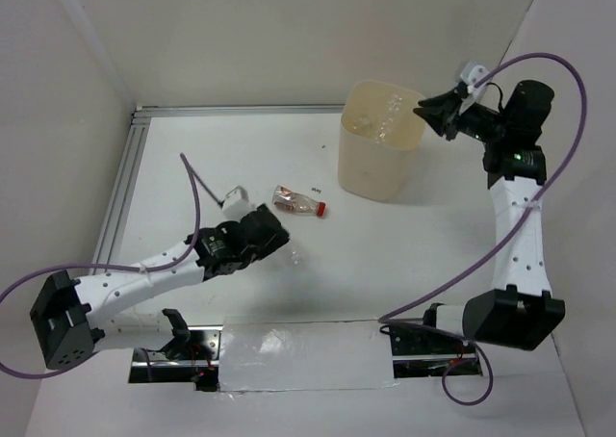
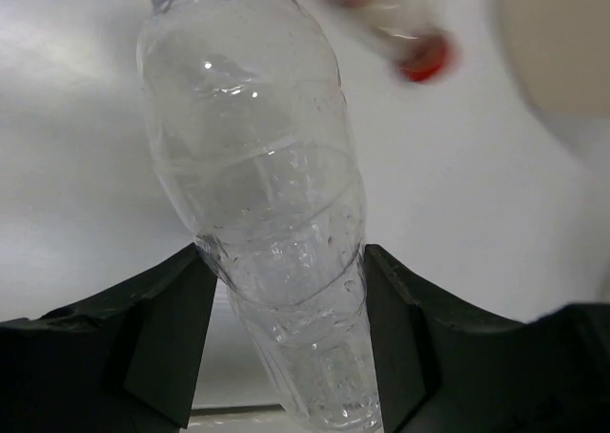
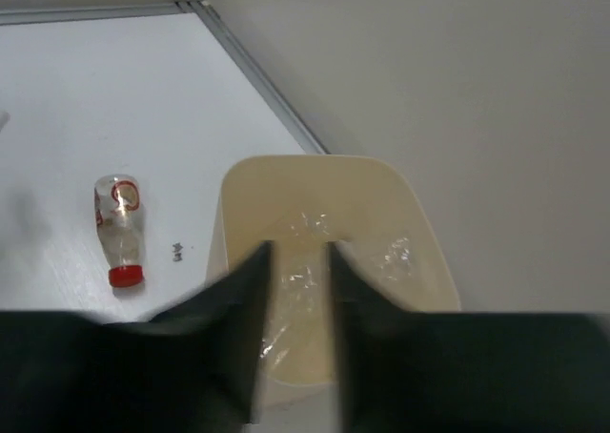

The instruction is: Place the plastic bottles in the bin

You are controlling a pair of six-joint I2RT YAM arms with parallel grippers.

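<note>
My left fingers [image 2: 172, 328] are clamped on the lower body of a clear bottle [image 2: 253, 166], low over the tabletop [image 1: 414, 254], left of centre in the top view. My right fingers [image 3: 238, 338] hang over the cream bin [image 3: 315, 166] at the upper right, a little apart with nothing between them. Crinkled bottles [image 3: 396, 257] lie inside the bin. A red-capped bottle [image 1: 296, 202] lies on its side on the tabletop, between my left fingers and the bin.
</note>
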